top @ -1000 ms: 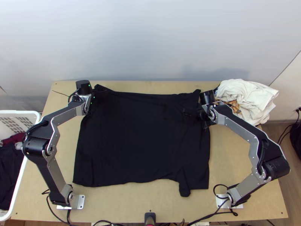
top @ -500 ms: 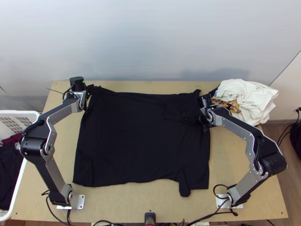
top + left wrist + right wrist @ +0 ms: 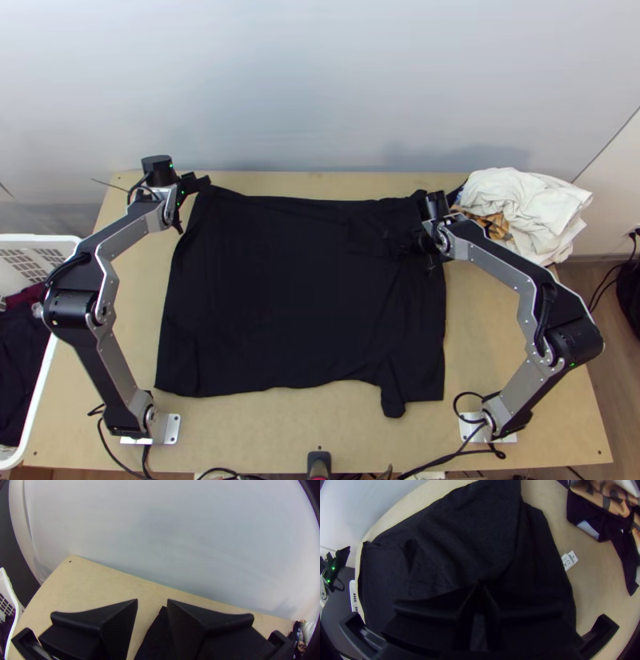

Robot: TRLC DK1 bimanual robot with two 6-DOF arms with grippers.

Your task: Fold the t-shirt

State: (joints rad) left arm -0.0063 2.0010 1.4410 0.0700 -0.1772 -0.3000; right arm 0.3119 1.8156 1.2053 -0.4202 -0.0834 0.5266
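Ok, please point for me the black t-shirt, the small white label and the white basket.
Black t-shirt point(image 3: 296, 296): top view, middle of the cloth.
White label point(image 3: 569, 560): right wrist view, its printed face.
White basket point(image 3: 32, 238): top view, its far rim.

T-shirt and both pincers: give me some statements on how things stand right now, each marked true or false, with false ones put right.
1. The t-shirt lies mostly spread on the table. True.
2. The left pincer is clamped shut. False: its fingers stand apart, near the t-shirt's far left corner.
3. The right pincer has its fingertips together at the dark cloth. True.
4. White cloth lies heaped at the table's near left corner. False: the white cloth is at the far right corner.
5. A small flap juts out along the t-shirt's near edge. True.
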